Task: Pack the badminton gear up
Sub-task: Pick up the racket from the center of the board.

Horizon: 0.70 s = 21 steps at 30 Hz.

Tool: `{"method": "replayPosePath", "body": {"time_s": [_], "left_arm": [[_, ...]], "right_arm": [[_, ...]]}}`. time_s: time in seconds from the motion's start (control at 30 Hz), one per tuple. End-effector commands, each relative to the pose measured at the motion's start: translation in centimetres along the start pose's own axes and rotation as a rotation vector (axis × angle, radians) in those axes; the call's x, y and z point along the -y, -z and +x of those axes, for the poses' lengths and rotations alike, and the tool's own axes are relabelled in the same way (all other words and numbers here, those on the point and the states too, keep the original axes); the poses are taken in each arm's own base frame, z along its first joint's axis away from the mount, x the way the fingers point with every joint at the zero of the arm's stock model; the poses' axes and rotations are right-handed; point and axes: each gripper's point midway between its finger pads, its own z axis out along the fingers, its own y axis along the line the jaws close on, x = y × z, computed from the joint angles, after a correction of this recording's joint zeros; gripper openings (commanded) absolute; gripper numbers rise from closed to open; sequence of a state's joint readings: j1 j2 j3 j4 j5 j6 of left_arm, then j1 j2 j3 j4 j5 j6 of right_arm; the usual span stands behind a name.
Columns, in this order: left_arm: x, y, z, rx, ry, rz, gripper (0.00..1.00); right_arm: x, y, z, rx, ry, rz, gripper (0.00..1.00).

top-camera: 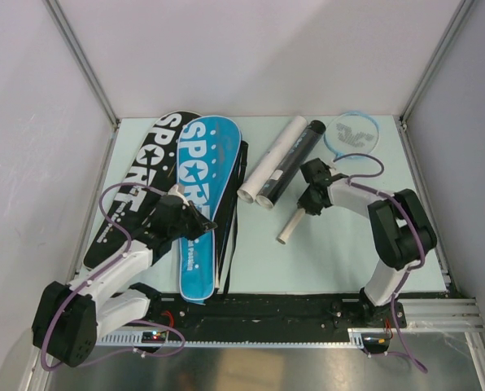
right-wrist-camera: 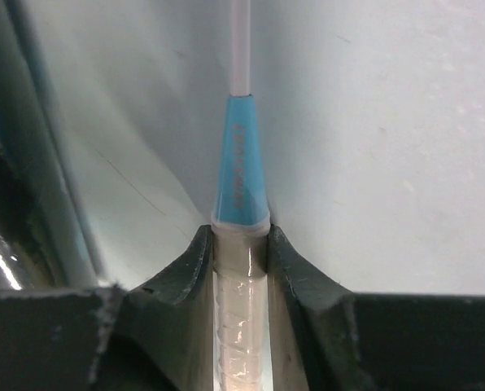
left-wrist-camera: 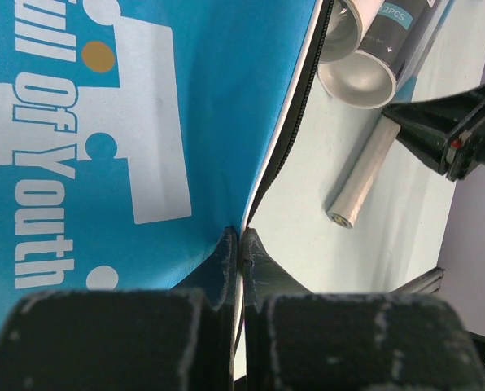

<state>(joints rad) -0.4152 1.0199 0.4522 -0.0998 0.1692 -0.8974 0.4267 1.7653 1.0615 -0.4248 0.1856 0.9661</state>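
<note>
A blue "SPORT" cover [top-camera: 200, 191] lies beside a black one [top-camera: 141, 183] at the left. My left gripper [top-camera: 206, 224] is shut on the blue cover's right edge [left-wrist-camera: 241, 244], next to its black zip. A white tube [top-camera: 271, 159] and a black tube [top-camera: 294, 159] lie side by side in the middle. A light-blue racket has its head [top-camera: 352, 132] at the back right and its pale handle [top-camera: 287, 228] pointing forward. My right gripper [top-camera: 309, 202] is shut on that handle [right-wrist-camera: 241, 277], just below the blue cone [right-wrist-camera: 241, 171]. No shuttlecocks show.
Metal frame posts [top-camera: 421, 77] and white walls close in the light table [top-camera: 340, 261] on three sides. The tubes' open ends [left-wrist-camera: 358, 77] and the handle's butt [left-wrist-camera: 340, 218] lie just right of the blue cover. My right gripper shows in the left wrist view [left-wrist-camera: 454, 134].
</note>
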Motion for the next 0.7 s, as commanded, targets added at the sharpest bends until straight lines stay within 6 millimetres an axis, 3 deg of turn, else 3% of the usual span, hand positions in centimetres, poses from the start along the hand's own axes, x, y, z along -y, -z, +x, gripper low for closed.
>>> {"method": "replayPosePath", "body": {"time_s": [0.0,0.17,0.4,0.53,0.67], "left_arm": [[3.0,0.8,-1.9,0.044,-0.025,0.088,0.0],[3.4,1.0,-2.2,0.05,-0.027,0.096,0.0],[3.4,1.1,-2.4,0.066,-0.023,0.096,0.0],[3.3,1.0,-2.5,0.064,-0.018,0.09,0.0],[3.4,1.0,-2.6,0.069,-0.017,0.089,0.0]], "right_arm": [[3.0,2.2,0.0,0.018,-0.009,0.005,0.01],[3.3,5.1,-0.8,0.101,-0.096,-0.125,0.0],[3.2,11.9,-2.1,0.288,-0.104,-0.321,0.0],[3.1,14.8,-0.7,0.346,-0.014,-0.359,0.0],[2.6,16.7,2.0,0.368,0.066,-0.392,0.0]]}}
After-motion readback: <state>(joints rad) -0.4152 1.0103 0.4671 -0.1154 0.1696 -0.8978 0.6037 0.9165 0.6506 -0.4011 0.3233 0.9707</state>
